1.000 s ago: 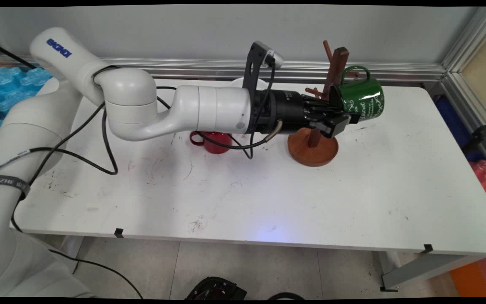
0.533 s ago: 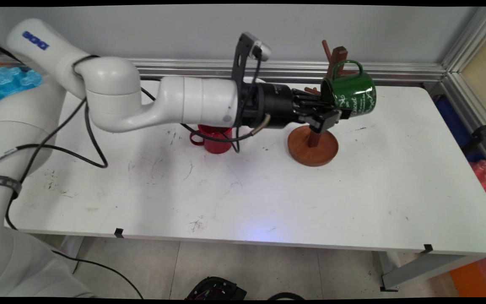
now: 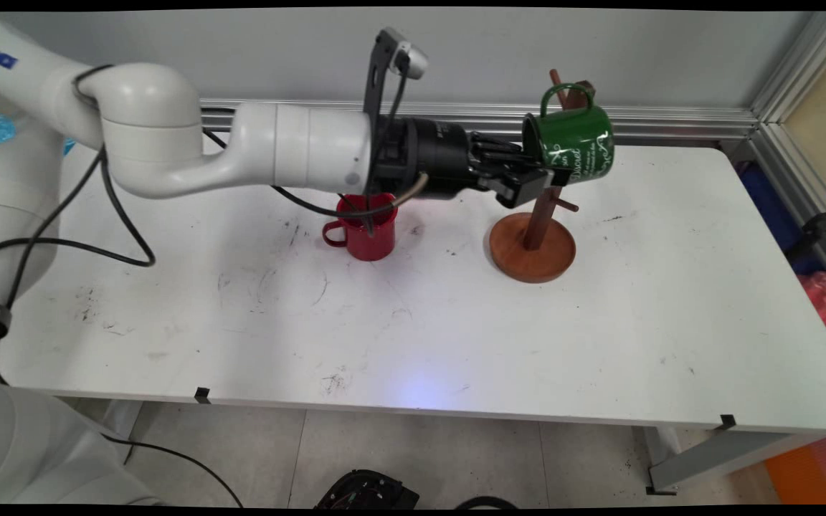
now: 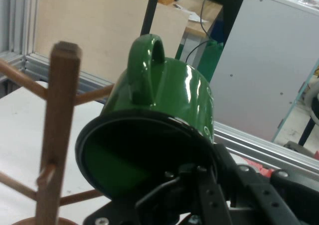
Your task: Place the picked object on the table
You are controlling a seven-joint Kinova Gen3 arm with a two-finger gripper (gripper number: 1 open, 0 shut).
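**Operator:** Where do you have the mug?

**Me:** My tool (image 3: 531,183) is pinching the green mug (image 3: 572,147) by its rim, one finger inside the mouth and one outside. I hold it on its side in the air, handle (image 4: 145,65) upward, beside the top of the wooden mug tree (image 3: 536,222). In the hand view the tree's post (image 4: 56,130) stands just to the left of the mug, its pegs (image 4: 20,80) pointing out sideways.

**Operator:** What worries you?

**Me:** The grip, mainly. I judge a rim pinch on glossy enamel to be thin; the mug's weight hangs past my fingers, so a jolt could twist it loose. It would fall onto the tree's round base (image 3: 532,249) or the tabletop (image 3: 456,330).

**Operator:** Anything else close by?

**Me:** The post and pegs are near the mug's side. A sideways nudge could knock the tree over, since it only stands free on its base. The red mug (image 3: 363,229) sits below my wrist, with a cable hanging near it, so a low sweep could drag it.
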